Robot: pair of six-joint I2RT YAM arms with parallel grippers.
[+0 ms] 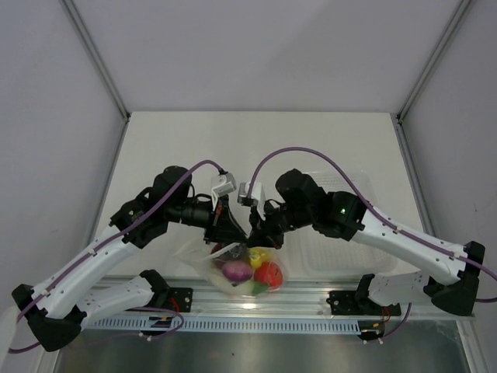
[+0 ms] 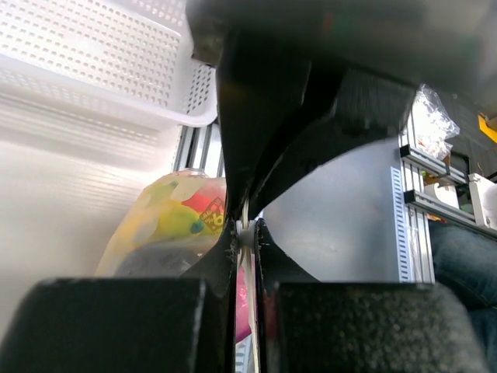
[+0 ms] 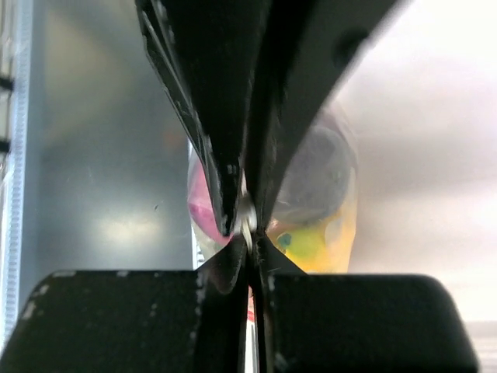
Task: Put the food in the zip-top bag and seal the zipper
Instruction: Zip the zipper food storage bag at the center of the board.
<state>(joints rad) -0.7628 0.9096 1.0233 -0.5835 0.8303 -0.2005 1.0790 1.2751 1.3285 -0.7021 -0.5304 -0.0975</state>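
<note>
1. The zip-top bag (image 1: 245, 272) is at the near edge of the tabletop (image 1: 256, 148), right under where the two arms meet. The clear tray (image 1: 342, 249) is just beside it on the right. I can't tell if the bag is resting or hanging a bit.
2. The food (image 1: 256, 272) looks to be all inside: purple piece (image 1: 237, 270), red fruit (image 1: 269, 273), something yellow (image 1: 258, 256), plus a pale bit low down.
3. The left jaws are pressed together on a thin clear film at the bag's top edge. The right jaws are also squeezed flat on that edge, with a bright sliver between the tips that I'd guess is the zipper (image 3: 247, 211).
4. Handling-wise, I'd say it's light, but the film is soft, crinkly and slippery, so the lumpy toys will sag and tug on the mouth.
5. The place to hold is the stiffer seal strip itself, not the loose wall below it, where the film would just bunch up.
6. One risk is a pinch that catches only one layer, which would leave the seal gappy.
</note>
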